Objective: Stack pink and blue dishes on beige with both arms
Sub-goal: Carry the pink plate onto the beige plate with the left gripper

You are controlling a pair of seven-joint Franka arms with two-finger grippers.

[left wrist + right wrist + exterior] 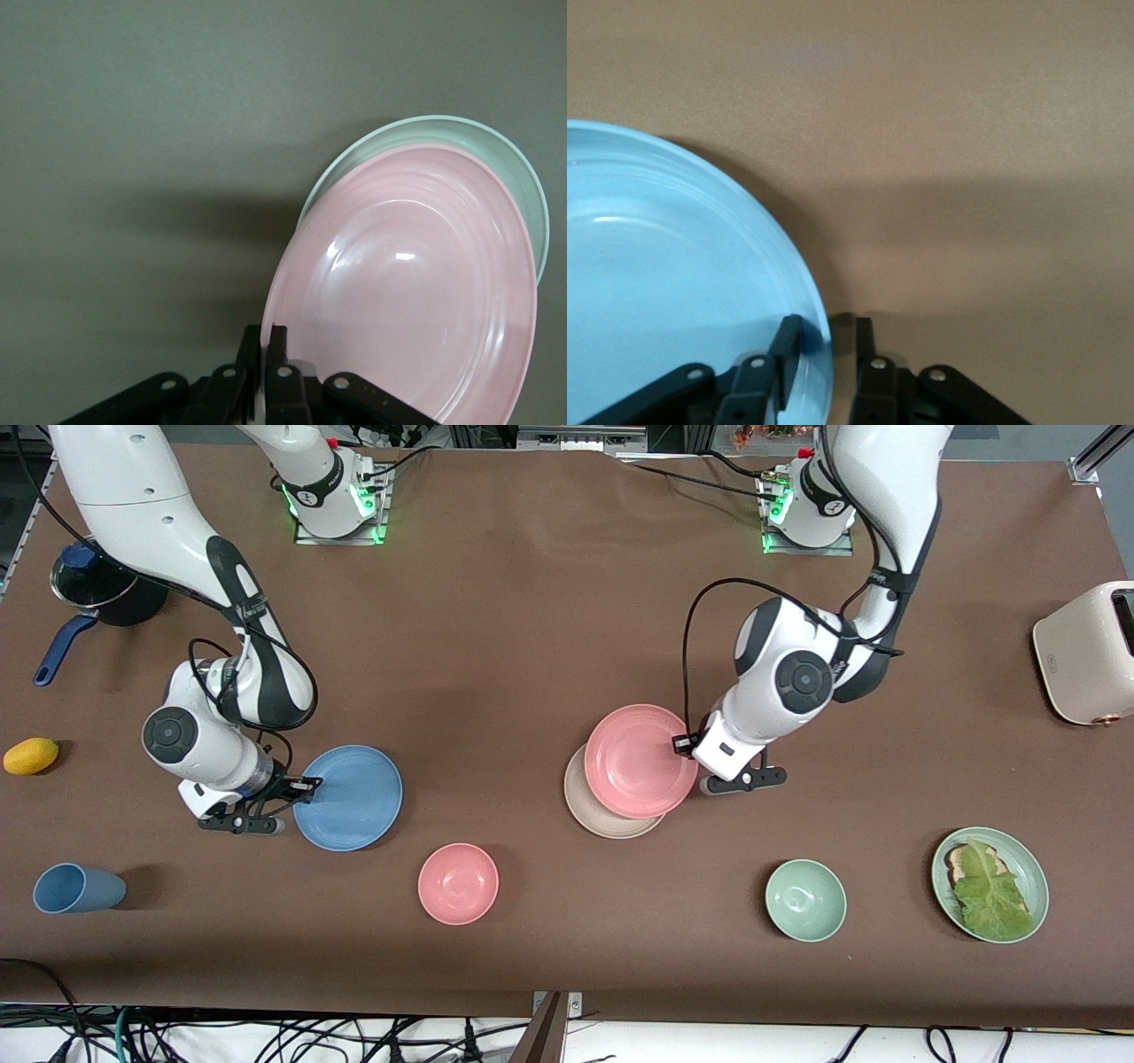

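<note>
The pink plate [640,760] is over the beige plate [611,815], covering most of it and shifted toward the robots' bases. My left gripper [684,746] is shut on the pink plate's rim at the side toward the left arm's end. In the left wrist view the left gripper [266,332] pinches the pink plate [407,283], and the beige plate [523,177] shows under it. The blue plate [348,797] lies flat on the table. My right gripper [310,784] is open astride its rim. In the right wrist view one finger [787,341] is inside the blue plate [664,283] and the other is outside.
A pink bowl [458,883], a green bowl [805,900] and a green plate with toast and lettuce [1028,868] sit nearer the front camera. A blue cup [78,888], a lemon [31,755] and a pot [97,589] are at the right arm's end. A cream toaster [1085,654] is at the left arm's end.
</note>
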